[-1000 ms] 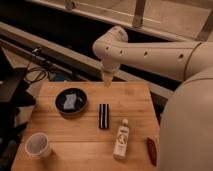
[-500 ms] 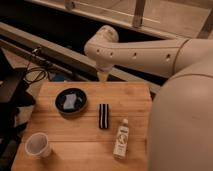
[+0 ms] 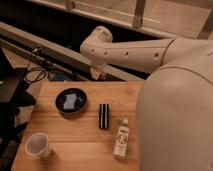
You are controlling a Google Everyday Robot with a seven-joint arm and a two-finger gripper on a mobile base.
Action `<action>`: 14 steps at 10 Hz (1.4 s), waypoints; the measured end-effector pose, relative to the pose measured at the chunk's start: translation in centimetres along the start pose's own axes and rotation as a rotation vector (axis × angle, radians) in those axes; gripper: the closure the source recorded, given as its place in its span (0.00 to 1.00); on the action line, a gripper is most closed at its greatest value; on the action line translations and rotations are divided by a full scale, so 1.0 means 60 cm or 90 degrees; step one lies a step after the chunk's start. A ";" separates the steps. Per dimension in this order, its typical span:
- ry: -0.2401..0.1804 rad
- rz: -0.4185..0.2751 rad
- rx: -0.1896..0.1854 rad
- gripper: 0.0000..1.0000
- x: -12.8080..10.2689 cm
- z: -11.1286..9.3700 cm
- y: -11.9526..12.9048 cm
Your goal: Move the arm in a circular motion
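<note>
Looking at the camera view: the arm (image 3: pixel 135 52) hangs over the tabletop's (image 3: pixel 75 132) far edge, elbow raised, gripper (image 3: pixel 95 74) at its tip pointing down; spread or pinched, I can't tell. Nearer the camera than the gripper sit a black bowl (image 3: pixel 71 101), a dark bar (image 3: pixel 103 116), a bottle (image 3: pixel 121 140) and a cup (image 3: pixel 38 145). Circle-wise, one pose doesn't show how much is done; I'd guess it's mid-loop with sweeping left to do. Arm itself: thick, cream-white, smooth tubes with small dark holes.

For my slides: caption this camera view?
Cream-white arm arches over wooden table, its gripper hanging above the far edge.
</note>
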 end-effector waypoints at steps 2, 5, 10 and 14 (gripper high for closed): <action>-0.046 -0.013 -0.073 0.33 -0.030 0.012 0.036; -0.026 -0.014 -0.060 0.33 -0.009 -0.012 0.072; -0.007 -0.031 -0.053 0.33 0.042 -0.072 0.172; -0.024 -0.028 -0.048 0.33 0.098 -0.096 0.151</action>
